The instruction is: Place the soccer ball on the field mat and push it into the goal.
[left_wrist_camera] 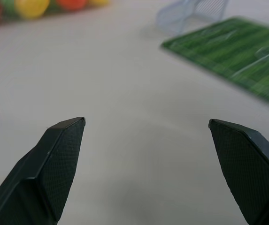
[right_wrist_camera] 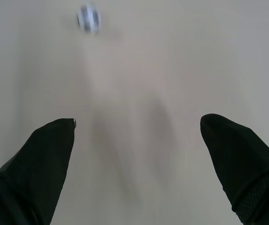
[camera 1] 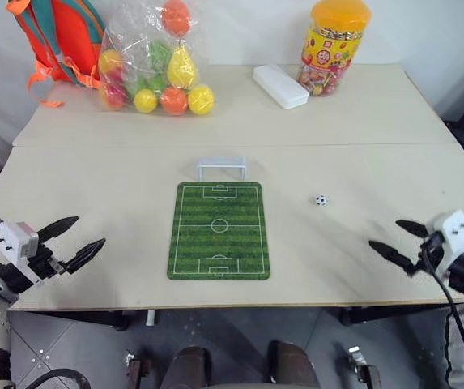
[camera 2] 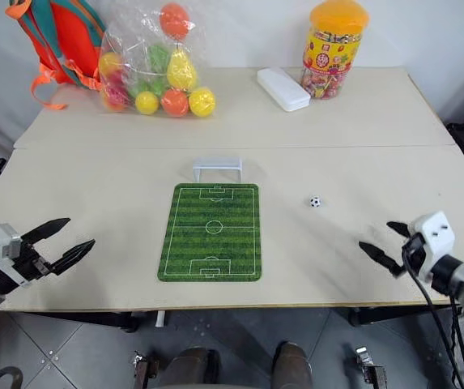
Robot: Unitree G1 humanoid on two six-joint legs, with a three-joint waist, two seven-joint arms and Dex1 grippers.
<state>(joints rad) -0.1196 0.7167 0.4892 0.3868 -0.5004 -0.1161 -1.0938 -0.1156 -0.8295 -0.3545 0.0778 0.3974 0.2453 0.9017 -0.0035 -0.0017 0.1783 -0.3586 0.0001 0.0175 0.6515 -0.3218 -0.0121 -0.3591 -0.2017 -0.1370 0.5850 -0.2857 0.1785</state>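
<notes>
The left gripper point(camera 1: 78, 232) has its jaws spread wide with nothing between them; it hovers over the near left part of the table point(camera 1: 361, 121), pointing right toward the field mat point(camera 1: 219, 230) and well apart from it. The right gripper point(camera 1: 394, 240) likewise has its jaws spread and empty; it hovers over the near right part of the table, pointing left. The soccer ball point(camera 1: 321, 199) rests on the bare tabletop, off the mat, to the right of the mat's far half and farther and to the left of the right gripper, apart from both. In the right wrist view the ball point(right_wrist_camera: 88, 18) lies ahead of the open fingers point(right_wrist_camera: 40, 159), not between them. The field mat lies flat at the centre of the near table section, its long axis running near to far. The goal point(camera 1: 222, 168) stands just beyond the mat's far short edge, its opening facing the mat. At the far left stand an orange backpack point(camera 1: 57, 36) and a clear bag of coloured plastic balls point(camera 1: 155, 61). At the far right lie a white oblong case point(camera 1: 280, 86) and a candy jar with an orange lid point(camera 1: 335, 44).
</notes>
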